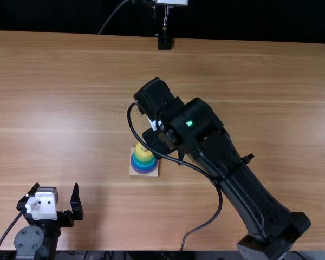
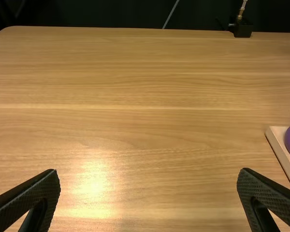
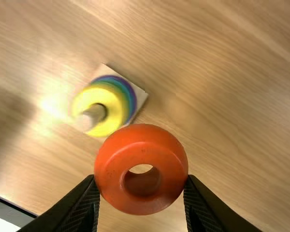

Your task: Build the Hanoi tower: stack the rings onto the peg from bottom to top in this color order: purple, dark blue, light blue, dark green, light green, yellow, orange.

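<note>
One orange ring [image 3: 141, 200] seemingly remains to stack, gripped by the right jaws near the peg [image 3: 88, 119], where a yellow ring [image 3: 114, 107] tops the purple-based pile [image 1: 143, 164], while the left jaws stand wide apart above the bench [image 2: 135, 87].

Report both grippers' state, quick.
Left gripper: open, holding nothing.
Right gripper: closed on the orange ring, one finger on each side.
</note>
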Available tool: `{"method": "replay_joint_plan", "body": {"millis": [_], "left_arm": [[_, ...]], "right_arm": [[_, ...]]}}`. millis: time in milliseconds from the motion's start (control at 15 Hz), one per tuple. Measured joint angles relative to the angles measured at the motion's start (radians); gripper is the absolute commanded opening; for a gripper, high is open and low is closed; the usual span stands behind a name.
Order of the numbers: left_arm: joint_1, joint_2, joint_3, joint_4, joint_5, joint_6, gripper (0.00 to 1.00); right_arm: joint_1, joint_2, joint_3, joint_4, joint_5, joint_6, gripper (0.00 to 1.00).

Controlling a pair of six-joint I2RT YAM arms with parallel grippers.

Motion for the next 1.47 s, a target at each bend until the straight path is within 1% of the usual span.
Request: {"method": "replay_joint_plan", "body": {"millis": [200,333,667,1333,1400,1467], "left_arm": [[0.0,0.0,0.0,0.0,0.0,0.0,1.0],[0.0,0.0,0.0,0.0,0.0,0.0,1.0],[0.0,0.0,0.0,0.0,0.0,0.001,1.0],[0.0,0.0,0.0,0.0,0.0,0.001,1.0],[0.0,0.0,0.0,0.0,0.0,0.0,1.0],[0.0,0.0,0.0,0.0,0.0,0.0,1.0]], "right_arm": [[0.044,0.001,0.015,0.0,-0.001,0.01,0.0],[0.058,0.002,0.015,0.001,-0.001,0.011,0.0],[0.058,0.068,0.019,0.011,-0.001,0.015,0.0],[0.058,0.119,0.019,0.018,-0.003,0.022,0.0],[0.058,0.119,0.019,0.017,-0.003,0.022,0.48],[0.058,0.119,0.019,0.017,-0.004,0.022,1.0]]}}
